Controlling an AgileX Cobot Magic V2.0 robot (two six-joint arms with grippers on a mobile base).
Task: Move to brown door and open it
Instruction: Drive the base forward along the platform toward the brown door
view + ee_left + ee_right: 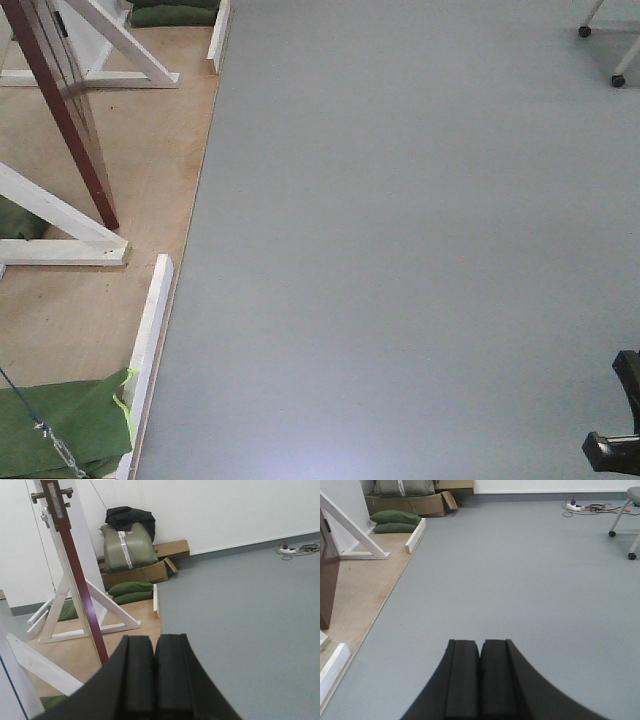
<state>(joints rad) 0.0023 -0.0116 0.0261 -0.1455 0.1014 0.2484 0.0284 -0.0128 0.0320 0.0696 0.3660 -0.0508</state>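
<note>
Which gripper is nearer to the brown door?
Left. The brown door stands close, just left of the left gripper; from the right gripper it lies far to the left.

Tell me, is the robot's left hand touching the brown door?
Apart. The left wrist view shows the shut left gripper with bare wooden floor between its fingertips and the brown door, which stands farther off to the left.

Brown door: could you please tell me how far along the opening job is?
Approach looks partly done: the brown door stands close by on the left. In hand: nothing; left claw and right claw are shut and empty, clear of the brass handle. Left: reaching the handle and swinging it open.
</note>
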